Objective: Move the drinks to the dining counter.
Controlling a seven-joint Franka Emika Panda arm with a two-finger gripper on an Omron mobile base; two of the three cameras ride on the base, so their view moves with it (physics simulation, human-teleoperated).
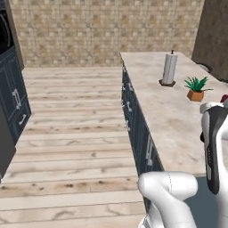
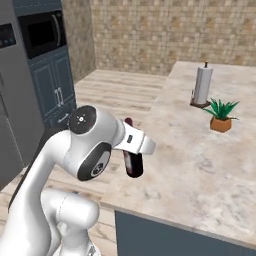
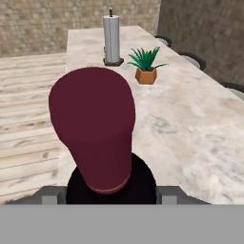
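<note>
At the left, past the plank floor [image 1: 71, 133], stand tall blue cabinets [image 2: 52, 85] with a built-in oven [image 2: 42, 32], seen in the right base view. The white arm [image 2: 85, 150] reaches from the near lower left toward the counter [image 2: 200, 165], a long pale marble top that runs away toward the tiled wall [image 1: 107, 31].

The claw [image 3: 110, 193] is partly closed around the wine bottle [image 3: 97, 128]: in the hand view its two dark tips sit tight against either side of the bottle's black shoulder, and the dark red capped neck rises straight up toward the camera. In the right base view the same bottle [image 2: 133, 162] hangs upright under the hand, over the counter's near left edge; whether its base touches the marble cannot be told.

Farther along the counter, toward its far end, a paper-towel roll [image 2: 202, 85] stands upright on a dark holder. Just beside it, nearer and to the right, is a small potted plant [image 2: 220, 117] in a terracotta pot. Round stools [image 3: 193, 59] show along the counter's right edge in the hand view.
</note>
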